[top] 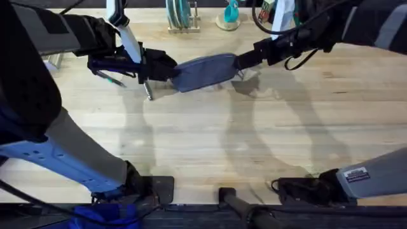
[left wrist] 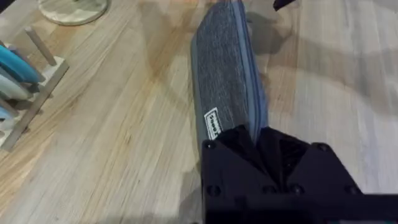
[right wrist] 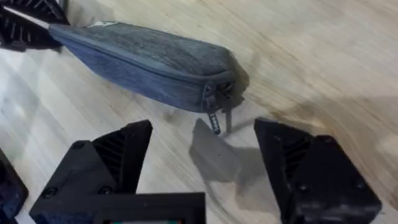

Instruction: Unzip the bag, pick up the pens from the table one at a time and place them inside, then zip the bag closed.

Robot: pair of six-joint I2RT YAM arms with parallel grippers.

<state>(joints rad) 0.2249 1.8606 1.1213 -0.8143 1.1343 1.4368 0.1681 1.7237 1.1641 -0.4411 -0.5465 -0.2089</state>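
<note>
Above the far middle of the pale wooden plank surface (top: 210,146) hangs my blue-grey fabric pouch (top: 205,71), zipper closed. My left pincer (top: 154,67) is clamped on its left end; my right pincer (right wrist: 205,155) stands apart just short of the pull tab (right wrist: 214,121). Unzipping, loading and closing all remain. Open room lies nearer me; a rack crowds the far edge.

Just beyond the right tool (right wrist: 208,165), its fingers spread wide, the zipped bag (right wrist: 146,62) is held above the bench (right wrist: 311,56), pull tab (right wrist: 214,121) nearest.
</note>
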